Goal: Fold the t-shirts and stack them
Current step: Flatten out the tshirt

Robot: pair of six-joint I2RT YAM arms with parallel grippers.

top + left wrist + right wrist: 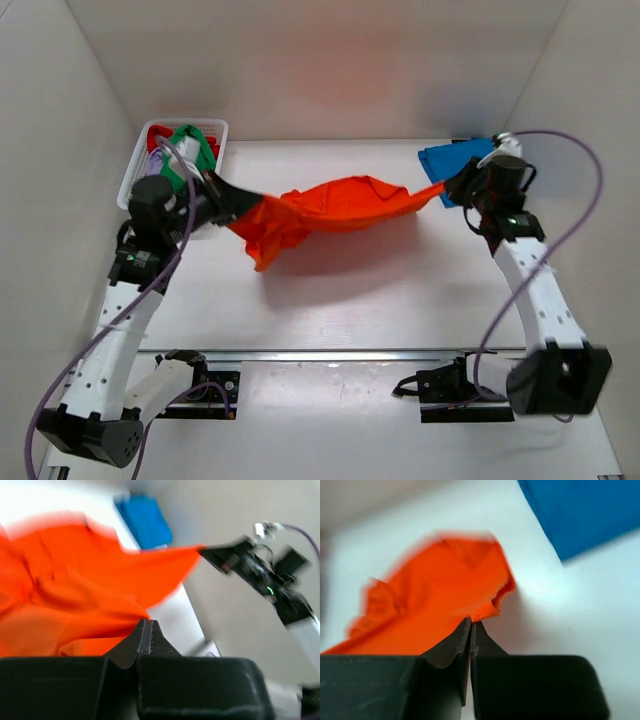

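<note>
The bright orange t-shirt [330,208] hangs stretched above the table between both grippers, sagging at its left part. My left gripper [243,200] is shut on its left end; in the left wrist view the jaws [145,623] pinch the orange cloth [75,595]. My right gripper [447,189] is shut on its right end; in the right wrist view the closed gripper [471,622] holds an orange hem [445,590]. A blue t-shirt [452,163] lies folded at the far right, also in the right wrist view [580,510]. Green and red shirts [185,145] lie in the basket.
The white lattice basket [135,172] stands at the far left, behind the left arm. White walls enclose the table on three sides. A metal rail [330,354] runs across the near edge between the arm bases.
</note>
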